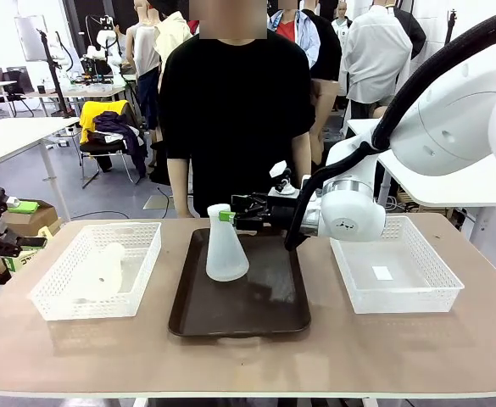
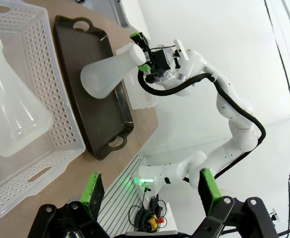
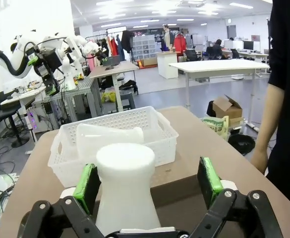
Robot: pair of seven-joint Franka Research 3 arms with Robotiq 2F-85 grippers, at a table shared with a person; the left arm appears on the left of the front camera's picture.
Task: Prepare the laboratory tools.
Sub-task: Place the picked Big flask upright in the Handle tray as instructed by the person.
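One translucent whitish conical flask (image 1: 225, 250) stands upright on the dark brown tray (image 1: 264, 314) at mid-table. My right gripper (image 1: 228, 214) reaches in from the right at the height of its neck, open. In the right wrist view the green pads (image 3: 87, 187) stand a little off the flask's neck (image 3: 127, 183) on either side. A second flask (image 1: 103, 271) lies on its side in the left white basket (image 1: 137, 280). My left gripper (image 1: 6, 229) hovers off the table's left edge, open and holding nothing, and the left wrist view shows its pads (image 2: 92, 191) wide apart.
A white mesh basket (image 1: 400, 297) at the table's right holds a small paper slip. A person in black (image 1: 231, 110) stands at the far edge behind the tray. Bare tabletop runs along the front edge.
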